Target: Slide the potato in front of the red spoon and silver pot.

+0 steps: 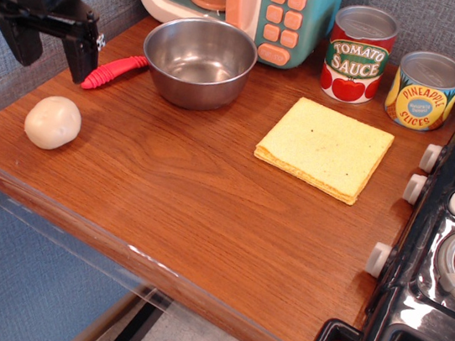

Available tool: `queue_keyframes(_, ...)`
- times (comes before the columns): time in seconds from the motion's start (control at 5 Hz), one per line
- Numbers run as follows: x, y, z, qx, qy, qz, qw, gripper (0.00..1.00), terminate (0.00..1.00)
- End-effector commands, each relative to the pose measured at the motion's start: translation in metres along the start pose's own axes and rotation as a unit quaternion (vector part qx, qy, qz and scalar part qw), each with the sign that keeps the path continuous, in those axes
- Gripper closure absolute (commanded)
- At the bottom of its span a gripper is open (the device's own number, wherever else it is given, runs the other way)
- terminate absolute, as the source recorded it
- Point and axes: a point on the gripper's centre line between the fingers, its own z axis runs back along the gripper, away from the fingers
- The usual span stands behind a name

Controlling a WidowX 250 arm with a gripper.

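Observation:
The pale cream potato [53, 122] lies on the wooden table [205, 210] near its front left corner. The red spoon [114, 71] lies behind it, its handle pointing to the front left, its far end by the silver pot [199, 61]. The pot stands upright and empty at the back. My gripper [50, 59] hangs above and behind the potato, clear of it. It is open and empty, with one finger on each side of the gap.
A toy microwave [242, 3] stands behind the pot. A tomato sauce can [359, 53] and a pineapple can [425, 90] stand at the back right. A yellow sponge cloth [325, 148] lies right of centre. A toy stove [454, 245] borders the right edge.

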Motion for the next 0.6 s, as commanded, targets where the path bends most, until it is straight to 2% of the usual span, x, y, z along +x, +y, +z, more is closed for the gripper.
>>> queue_keyframes(0.0, -0.0147, -0.0021, 0.0203, -0.001, -0.012, -0.042, 0.999, 0.0, 0.0)
queue_keyframes(0.2, -0.0147, -0.0021, 0.0203, -0.001, -0.012, -0.042, 0.999, 0.0, 0.0)
queue_keyframes(0.4, -0.0147, -0.0021, 0.0203, -0.001, -0.012, -0.042, 0.999, 0.0, 1.0)
